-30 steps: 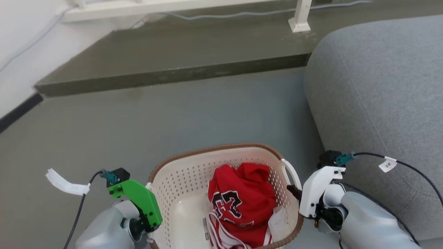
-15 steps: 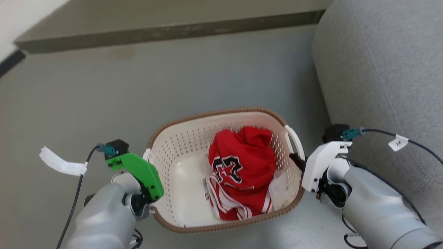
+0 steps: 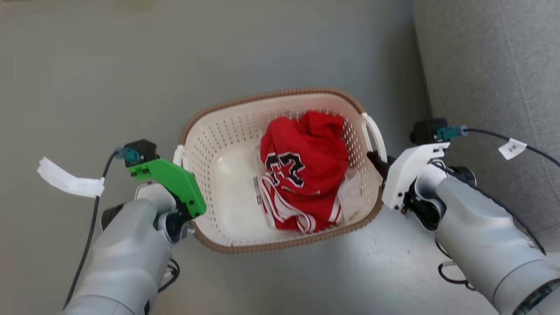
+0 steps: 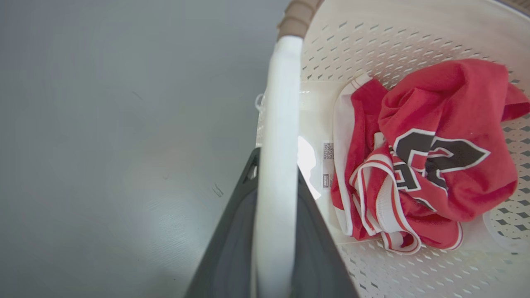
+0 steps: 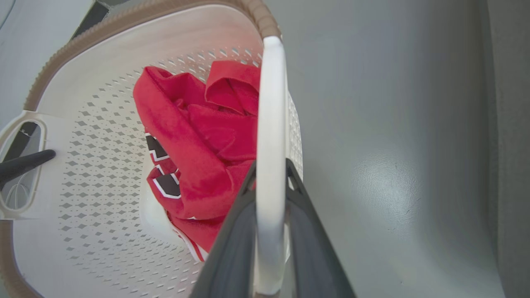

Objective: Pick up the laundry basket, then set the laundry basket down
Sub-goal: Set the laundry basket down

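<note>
The laundry basket (image 3: pixel 271 94) is cream-white, perforated and brown-rimmed, and sits between my two arms over the grey floor. A crumpled red jersey (image 3: pixel 302 166) lies inside it. My left gripper (image 3: pixel 183 175), under its green mount, is shut on the left loop handle (image 4: pixel 279 103), one dark finger on each side. My right gripper (image 3: pixel 377 161) is shut the same way on the right loop handle (image 5: pixel 271 103). The right wrist view shows a left finger (image 5: pixel 25 163) poking through the far handle. Whether the basket touches the floor I cannot tell.
A grey sofa (image 3: pixel 490 87) runs along the right, close to my right arm. Open grey floor (image 3: pixel 109 65) lies ahead and to the left. Tagged cables (image 3: pixel 70 181) trail from both wrists.
The head camera has tilted down: the step and wall have left the top, and the basket sits higher in the picture. Both grippers stay shut on the handles.
</note>
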Controlling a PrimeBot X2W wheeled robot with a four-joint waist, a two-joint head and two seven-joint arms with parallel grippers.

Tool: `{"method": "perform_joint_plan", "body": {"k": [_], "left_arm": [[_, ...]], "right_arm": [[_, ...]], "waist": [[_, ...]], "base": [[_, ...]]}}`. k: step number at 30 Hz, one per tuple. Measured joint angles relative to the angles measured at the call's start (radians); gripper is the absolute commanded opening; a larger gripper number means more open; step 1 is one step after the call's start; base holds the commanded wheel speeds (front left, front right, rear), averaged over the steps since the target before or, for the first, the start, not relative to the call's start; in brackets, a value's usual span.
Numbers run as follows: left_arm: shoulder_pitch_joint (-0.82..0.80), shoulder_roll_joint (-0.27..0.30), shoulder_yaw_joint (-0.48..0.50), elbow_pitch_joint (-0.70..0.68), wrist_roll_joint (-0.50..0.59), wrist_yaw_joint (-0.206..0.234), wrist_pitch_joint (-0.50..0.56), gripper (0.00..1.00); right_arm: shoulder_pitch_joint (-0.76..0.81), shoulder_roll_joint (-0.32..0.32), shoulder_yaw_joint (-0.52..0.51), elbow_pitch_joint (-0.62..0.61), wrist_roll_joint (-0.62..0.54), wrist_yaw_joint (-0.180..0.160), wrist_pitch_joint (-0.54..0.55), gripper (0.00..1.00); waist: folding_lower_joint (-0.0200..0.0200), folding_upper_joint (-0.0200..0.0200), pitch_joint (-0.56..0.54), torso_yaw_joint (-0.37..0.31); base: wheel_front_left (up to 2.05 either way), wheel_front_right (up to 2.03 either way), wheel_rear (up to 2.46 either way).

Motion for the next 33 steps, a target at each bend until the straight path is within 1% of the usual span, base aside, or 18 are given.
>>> {"method": "perform_joint_plan", "body": {"k": [9,10,19,23,33], "left_arm": [[-0.077,0.000,0.000,-0.001,0.024,0.022,-0.064,0.00],[-0.094,0.000,0.000,-0.002,0.026,0.027,-0.076,0.00],[-0.190,-0.001,-0.008,-0.017,0.071,0.043,-0.143,0.00],[-0.230,-0.002,-0.007,-0.019,0.078,0.045,-0.174,0.00],[-0.271,-0.004,-0.007,-0.001,0.086,0.053,-0.230,0.00]], "right_arm": [[-0.067,0.000,0.002,0.000,-0.011,0.000,-0.046,0.00],[-0.085,-0.002,0.002,0.000,-0.014,0.000,-0.057,0.00],[-0.173,-0.018,0.000,0.007,-0.040,0.000,-0.110,0.00],[-0.211,-0.022,-0.002,0.009,-0.044,0.000,-0.132,0.00],[-0.263,-0.019,0.002,0.022,-0.061,0.000,-0.179,0.00]], "waist": [[0.0001,0.0000,0.116,0.003],[0.0001,0.0000,0.141,0.003],[0.0001,0.0000,0.257,0.004],[0.0001,0.0000,0.308,0.005],[0.0002,0.0000,0.417,0.010]], "base": [[0.00,0.00,0.00],[0.00,0.00,0.00],[0.00,0.00,0.00],[0.00,0.00,0.00],[0.00,0.00,0.00]]}}
